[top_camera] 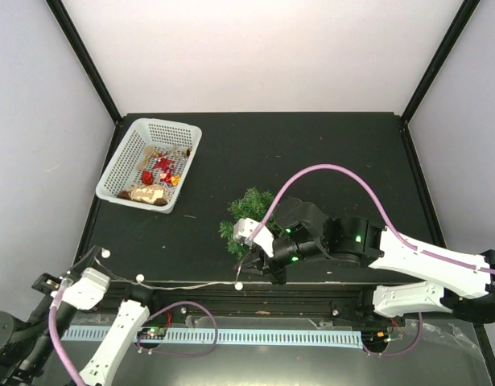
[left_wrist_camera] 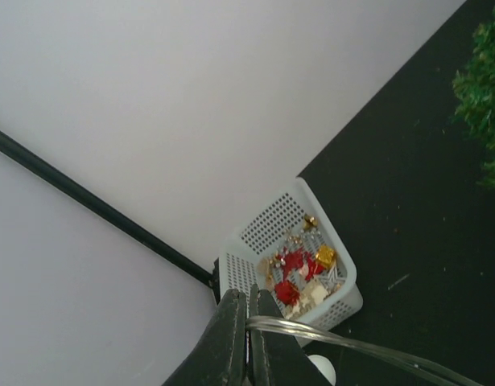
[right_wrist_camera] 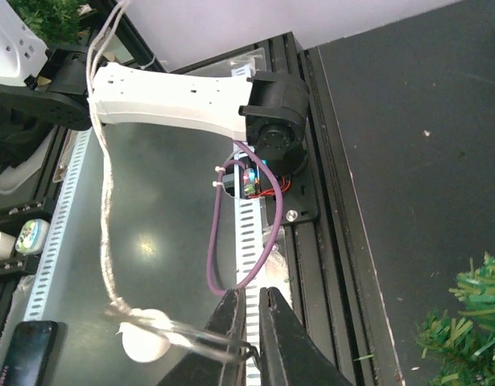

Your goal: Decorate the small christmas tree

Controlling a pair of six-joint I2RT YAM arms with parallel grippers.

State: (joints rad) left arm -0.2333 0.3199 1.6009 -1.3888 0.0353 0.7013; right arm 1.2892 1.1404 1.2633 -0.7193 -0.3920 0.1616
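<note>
The small christmas tree (top_camera: 249, 215) stands near the table's middle; its needles show in the left wrist view (left_wrist_camera: 484, 88) and the right wrist view (right_wrist_camera: 464, 322). A thin light string (top_camera: 183, 285) with white balls runs along the near edge between both grippers. My left gripper (top_camera: 63, 277) (left_wrist_camera: 249, 293) is shut on the string's clear strands (left_wrist_camera: 352, 346), with a ball (left_wrist_camera: 321, 368) just below. My right gripper (top_camera: 253, 269) (right_wrist_camera: 253, 293) hangs just in front of the tree; its jaws stand a narrow slit apart with the string's end (right_wrist_camera: 207, 342) caught between them, beside a ball (right_wrist_camera: 144, 342).
A white perforated basket (top_camera: 122, 157) (left_wrist_camera: 263, 233) of red, gold and beige ornaments sits at the far left of the black table. The metal rail and slotted cable duct (top_camera: 231, 334) run along the near edge. The left arm's white link (right_wrist_camera: 175, 100) crosses the right wrist view.
</note>
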